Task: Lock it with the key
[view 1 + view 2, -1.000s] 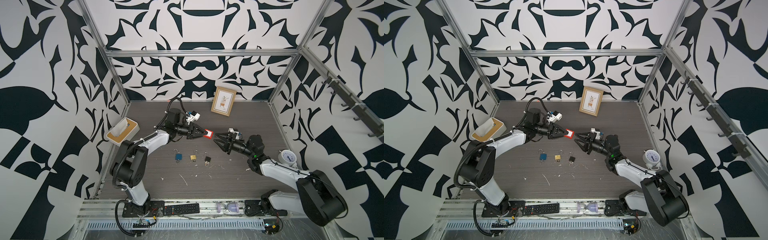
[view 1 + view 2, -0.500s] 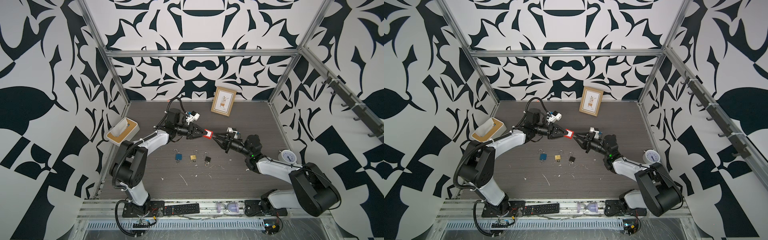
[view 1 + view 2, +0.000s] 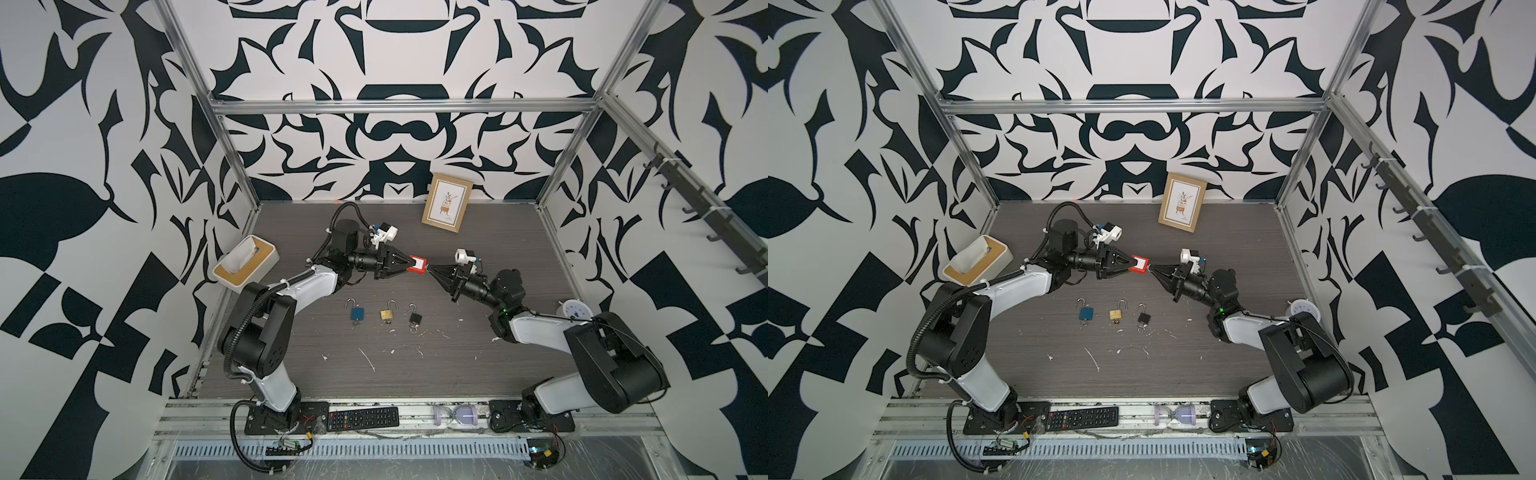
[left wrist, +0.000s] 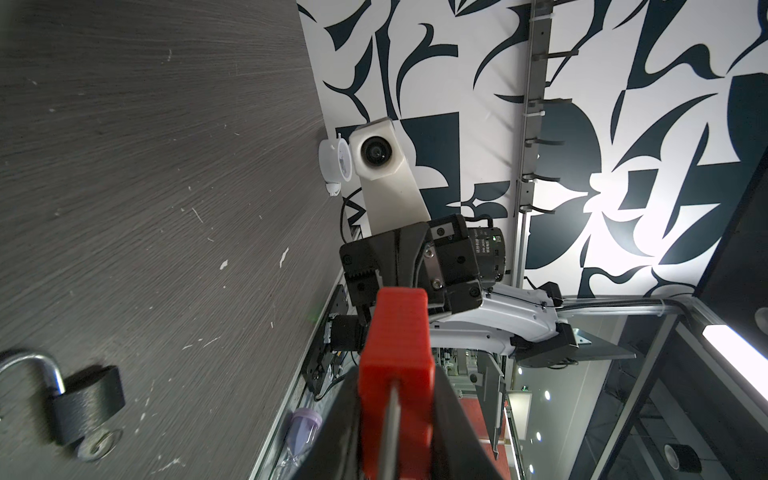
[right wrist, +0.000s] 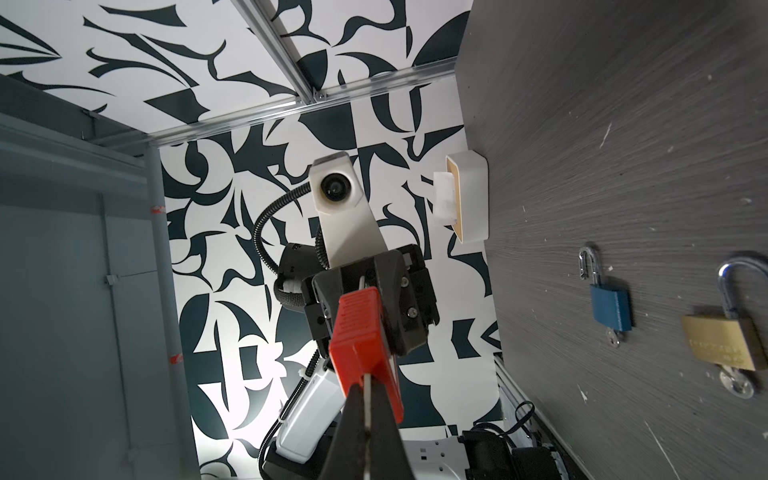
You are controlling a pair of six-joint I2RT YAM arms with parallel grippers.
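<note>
Step in hand: the key stage of the locking, done in the air above the table (image 3: pixel 478 232). Our left gripper (image 3: pixel 408 265) is clamped on the red padlock (image 3: pixel 418 265) and holds it off the surface, approx. midway between both arms. Our right gripper (image 3: pixel 429 268) meets the padlock from the opposite side, its tips touching the end of it. Its jaws are pressed together on a thin silver strip, which we take for the key (image 5: pixel 366 395), seated in the padlock body. Whether this padlock is open or snapped shut, we cannot tell.

Next move, in our judgement: rotate the right wrist around the key axis w/o pulling, while the left grip resists the twist. Both grippers should be kept in one line, otherwise the key can bend or slip out.

The blue padlock (image 3: pixel 356 312), brass padlock (image 3: pixel 387 314) and black padlock (image 3: pixel 415 318) lie open on the table, nearer to the arm bases and well apart from both grippers.
</note>
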